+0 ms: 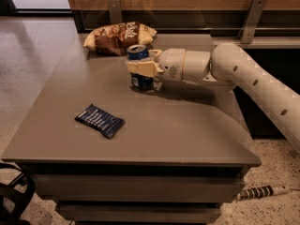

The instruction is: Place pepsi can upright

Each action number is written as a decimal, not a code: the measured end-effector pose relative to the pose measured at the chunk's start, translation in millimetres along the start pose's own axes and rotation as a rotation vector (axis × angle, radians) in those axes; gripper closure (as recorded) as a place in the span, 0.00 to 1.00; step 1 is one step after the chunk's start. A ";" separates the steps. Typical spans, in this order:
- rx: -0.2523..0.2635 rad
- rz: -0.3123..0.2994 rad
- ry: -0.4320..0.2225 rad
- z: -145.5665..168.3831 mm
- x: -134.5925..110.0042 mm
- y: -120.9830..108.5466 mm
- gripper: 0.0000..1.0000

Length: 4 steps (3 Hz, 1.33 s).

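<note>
The pepsi can [140, 80], dark blue with a silver top, stands upright on the grey table [187, 130], toward its back middle. My gripper [142, 67] reaches in from the right and its cream fingers [138, 68] wrap around the can's middle, shut on it. The can's base looks to rest on the table top. The white arm [243, 74] stretches from the right edge of the view.
A brown-and-yellow chip bag [119, 37] lies at the table's back, just behind the can. A flat dark-blue snack wrapper [99, 120] lies at the front left. A wooden wall with metal brackets [253, 18] runs behind the table. The floor drops away at the left, right and front.
</note>
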<state>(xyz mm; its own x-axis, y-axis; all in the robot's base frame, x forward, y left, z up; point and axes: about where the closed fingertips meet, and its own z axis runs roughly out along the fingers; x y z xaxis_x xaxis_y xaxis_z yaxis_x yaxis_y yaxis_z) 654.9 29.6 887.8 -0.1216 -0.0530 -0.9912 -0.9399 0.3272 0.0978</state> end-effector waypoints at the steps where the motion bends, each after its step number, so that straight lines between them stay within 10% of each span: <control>1: 0.000 -0.001 -0.040 -2.3 5.9 0.8 1.00; 2: 0.030 0.004 -0.034 -4.5 7.7 2.2 1.00; 4: 0.020 0.003 -0.034 0.3 6.9 5.2 0.59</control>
<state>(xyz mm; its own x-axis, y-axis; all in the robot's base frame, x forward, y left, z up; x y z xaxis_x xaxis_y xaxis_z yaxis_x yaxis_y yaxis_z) 649.3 31.3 881.4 -0.1128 -0.0203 -0.9934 -0.9329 0.3463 0.0988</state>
